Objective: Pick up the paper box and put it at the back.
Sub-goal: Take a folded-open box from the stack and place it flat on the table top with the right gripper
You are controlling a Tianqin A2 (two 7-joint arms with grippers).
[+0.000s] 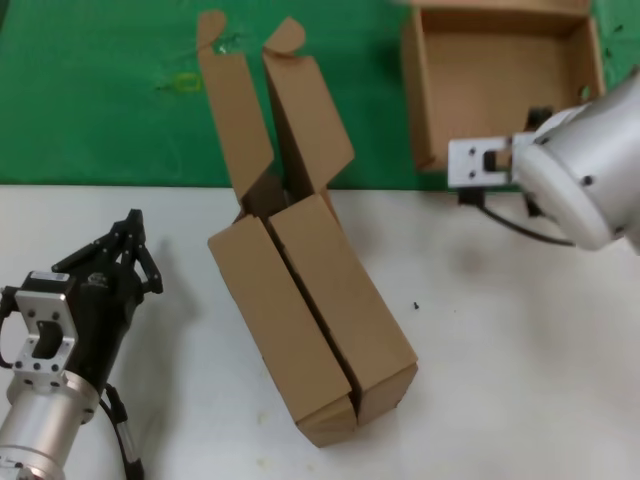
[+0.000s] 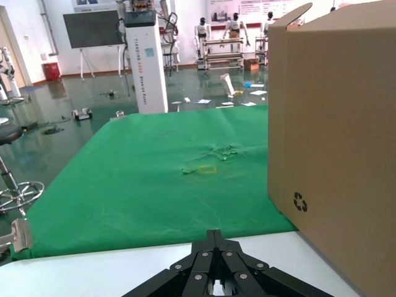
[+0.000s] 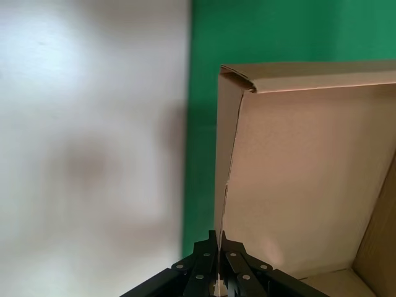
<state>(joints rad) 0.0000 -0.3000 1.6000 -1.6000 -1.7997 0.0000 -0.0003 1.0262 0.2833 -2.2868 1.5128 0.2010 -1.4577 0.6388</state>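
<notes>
The paper box (image 1: pixel 500 80) is a shallow open brown cardboard box over the green cloth (image 1: pixel 100 90) at the back right. My right gripper (image 1: pixel 450 168) is at its near side. In the right wrist view the gripper (image 3: pixel 218 235) is shut on the box's thin side wall (image 3: pixel 226 161), with the box's inside (image 3: pixel 303 179) beyond it. I cannot tell whether the box rests on the cloth or is lifted. My left gripper (image 1: pixel 130 235) is shut and empty, parked over the white tabletop at the left; it also shows in the left wrist view (image 2: pixel 215 234).
Two tall brown boxes (image 1: pixel 310 310) with long round-tipped lids stand side by side mid-table, reaching onto the cloth; one fills the side of the left wrist view (image 2: pixel 334 124). The white tabletop (image 1: pixel 500 320) lies in front of the cloth.
</notes>
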